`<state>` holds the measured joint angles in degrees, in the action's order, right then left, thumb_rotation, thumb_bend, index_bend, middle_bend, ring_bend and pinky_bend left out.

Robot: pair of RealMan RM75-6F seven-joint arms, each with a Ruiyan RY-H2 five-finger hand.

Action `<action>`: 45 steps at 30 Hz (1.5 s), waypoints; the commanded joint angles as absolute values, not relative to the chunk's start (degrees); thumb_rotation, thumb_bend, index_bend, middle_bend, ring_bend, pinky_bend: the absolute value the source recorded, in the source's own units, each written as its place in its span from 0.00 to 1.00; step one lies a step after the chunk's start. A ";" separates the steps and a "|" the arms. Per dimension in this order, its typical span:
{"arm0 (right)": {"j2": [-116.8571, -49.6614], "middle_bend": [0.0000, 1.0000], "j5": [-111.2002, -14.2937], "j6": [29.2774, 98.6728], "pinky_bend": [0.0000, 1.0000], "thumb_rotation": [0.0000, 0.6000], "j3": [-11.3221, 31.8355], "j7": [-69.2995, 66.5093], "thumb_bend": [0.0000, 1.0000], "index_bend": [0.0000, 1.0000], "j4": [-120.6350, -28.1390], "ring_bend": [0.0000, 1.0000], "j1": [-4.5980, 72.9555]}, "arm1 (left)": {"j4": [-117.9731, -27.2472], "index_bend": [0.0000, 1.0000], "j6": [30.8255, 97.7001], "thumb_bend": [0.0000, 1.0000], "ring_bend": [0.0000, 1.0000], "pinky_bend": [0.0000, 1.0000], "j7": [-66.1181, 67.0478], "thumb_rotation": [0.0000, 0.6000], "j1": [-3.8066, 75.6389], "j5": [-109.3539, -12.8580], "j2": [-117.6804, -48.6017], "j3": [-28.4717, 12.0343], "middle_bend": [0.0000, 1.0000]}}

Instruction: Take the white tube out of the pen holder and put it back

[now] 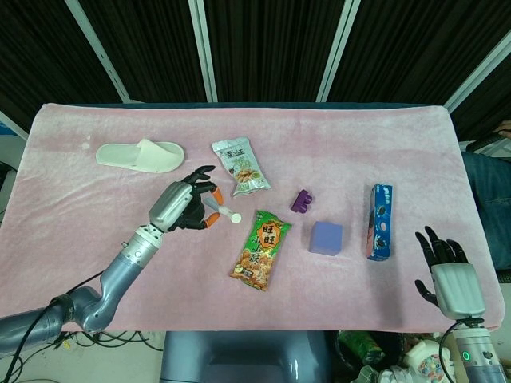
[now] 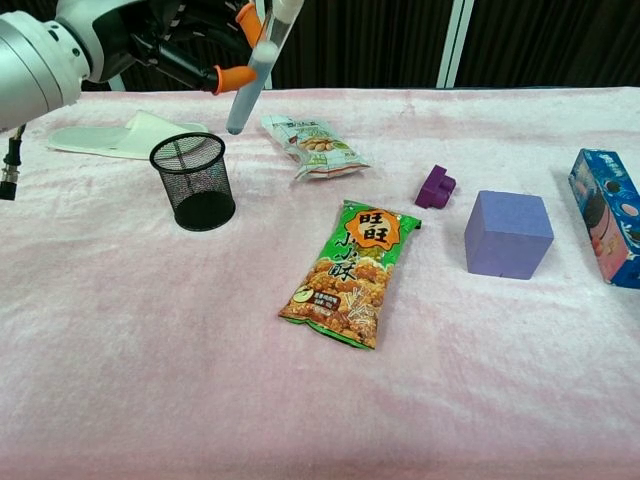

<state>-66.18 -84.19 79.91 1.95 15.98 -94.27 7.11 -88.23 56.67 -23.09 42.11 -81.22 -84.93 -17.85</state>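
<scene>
This is looking like a robot test room, not a home. A bench (image 1: 399, 128) is wearing a fuzzy pink cloth, and black curtains (image 1: 271, 48) with white poles are hanging behind it at 12 o'clock. Odd things that do not go together are lying about: a white slipper (image 1: 140, 155) at 10 o'clock, a green snack bag (image 1: 260, 250) in the middle, a purple block (image 1: 326, 238) and a blue cookie box (image 1: 380, 221) at 3 o'clock.

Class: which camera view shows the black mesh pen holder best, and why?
The chest view: the pen holder stands fully visible, upright on the pink cloth, the white tube hanging above it in the left hand. In the head view the left hand hides the holder partly.
</scene>
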 commanded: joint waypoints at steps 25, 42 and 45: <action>-66.22 0.03 -83.91 79.88 0.16 1.00 2.02 16.08 0.16 0.01 -94.40 0.18 7.06 | -88.02 0.69 57.00 0.48 0.07 0.23 -36.65 1.00 40.82 -87.19 -80.40 -16.13 0.47; -66.16 0.03 -83.79 79.78 0.16 1.00 2.03 16.10 0.16 0.01 -94.41 0.18 7.09 | -89.27 0.70 61.43 0.48 0.07 0.23 -29.27 1.00 40.23 -83.26 -81.95 -15.40 0.47; -66.20 0.03 -83.75 79.70 0.16 1.00 2.02 16.19 0.16 0.01 -94.40 0.18 7.11 | -89.67 0.70 61.39 0.48 0.07 0.23 -29.88 1.00 40.37 -82.44 -80.97 -16.03 0.47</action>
